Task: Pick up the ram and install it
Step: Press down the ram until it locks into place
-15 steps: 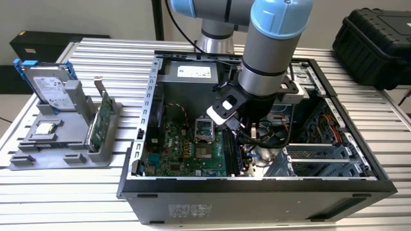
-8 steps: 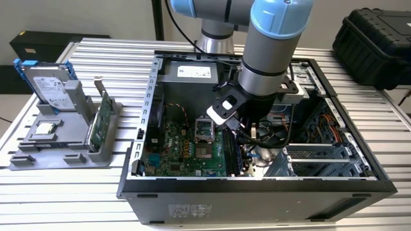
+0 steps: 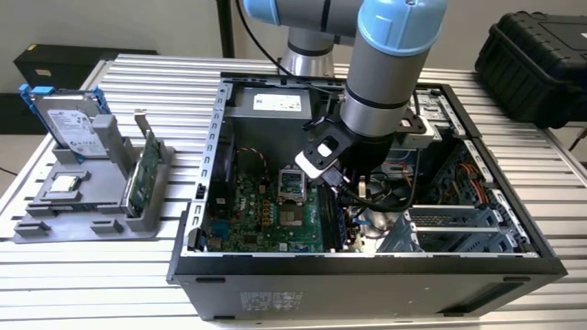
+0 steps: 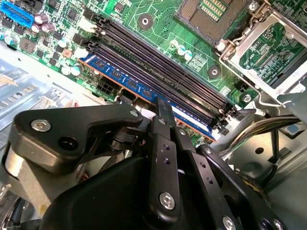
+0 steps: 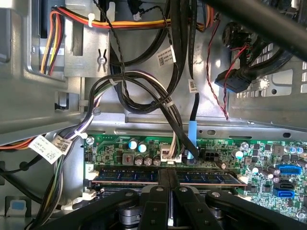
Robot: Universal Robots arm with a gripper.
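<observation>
The ram is a long blue-edged stick lying along the outermost of the parallel memory slots on the green motherboard. In the first wrist view the ram shows its row of dark chips, standing upright at the board's edge. My gripper is shut on the stick at its middle, the black fingers pinching it from both sides. In the exterior view the gripper reaches down inside the open computer case. I cannot tell how deep the stick sits in its slot.
Bundled cables hang close beside the slots. The processor socket lies just past them. On the exterior view's left, a grey holder carries a silver hard drive and a green card. A black box stands at the back right.
</observation>
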